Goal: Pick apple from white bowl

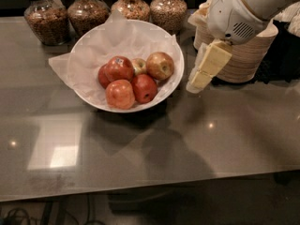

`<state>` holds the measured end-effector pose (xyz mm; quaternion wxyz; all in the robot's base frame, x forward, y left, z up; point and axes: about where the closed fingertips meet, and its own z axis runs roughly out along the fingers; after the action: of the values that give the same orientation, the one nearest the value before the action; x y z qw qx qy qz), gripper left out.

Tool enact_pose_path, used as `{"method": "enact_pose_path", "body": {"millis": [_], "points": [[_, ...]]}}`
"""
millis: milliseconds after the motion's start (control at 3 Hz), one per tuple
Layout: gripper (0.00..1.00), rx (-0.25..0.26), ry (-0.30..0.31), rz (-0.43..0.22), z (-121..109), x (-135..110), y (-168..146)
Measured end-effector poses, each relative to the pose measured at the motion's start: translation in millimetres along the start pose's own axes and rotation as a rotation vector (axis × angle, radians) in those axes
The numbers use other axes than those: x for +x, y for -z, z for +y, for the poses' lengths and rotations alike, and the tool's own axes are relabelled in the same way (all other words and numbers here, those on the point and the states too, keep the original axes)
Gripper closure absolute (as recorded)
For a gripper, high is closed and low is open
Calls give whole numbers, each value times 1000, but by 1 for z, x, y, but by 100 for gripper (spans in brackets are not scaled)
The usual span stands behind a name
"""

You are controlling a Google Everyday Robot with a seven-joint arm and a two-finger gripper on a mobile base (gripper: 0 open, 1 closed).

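The apple [160, 64], pale yellow-green with a reddish-brown blush, lies at the right side of the white bowl [180, 75], against its paper lining. It touches a smaller yellowish apple [139, 65]. A deep red stickered apple [118, 68] and three more red apples [120, 93] [144, 88] lie beside it. My gripper [196, 81] hangs from the white arm just right of the bowl's rim, above the table and outside the bowl. It points down and to the left and holds nothing.
Several glass jars of grain [46, 18] stand along the back edge behind the bowl. Stacks of beige paper bowls [243, 55] stand right behind the gripper. The grey glossy table [140, 149] stretches toward the front edge.
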<state>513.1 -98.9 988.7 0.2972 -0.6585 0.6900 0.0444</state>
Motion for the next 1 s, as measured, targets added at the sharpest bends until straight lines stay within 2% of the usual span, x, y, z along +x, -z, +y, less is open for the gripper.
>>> {"method": "enact_pose_path", "body": {"millis": [333, 667, 1000], "points": [[0, 0, 1, -2, 0, -1, 0], [0, 0, 1, -2, 0, -1, 0], [0, 42, -15, -55, -8, -7, -5]]}}
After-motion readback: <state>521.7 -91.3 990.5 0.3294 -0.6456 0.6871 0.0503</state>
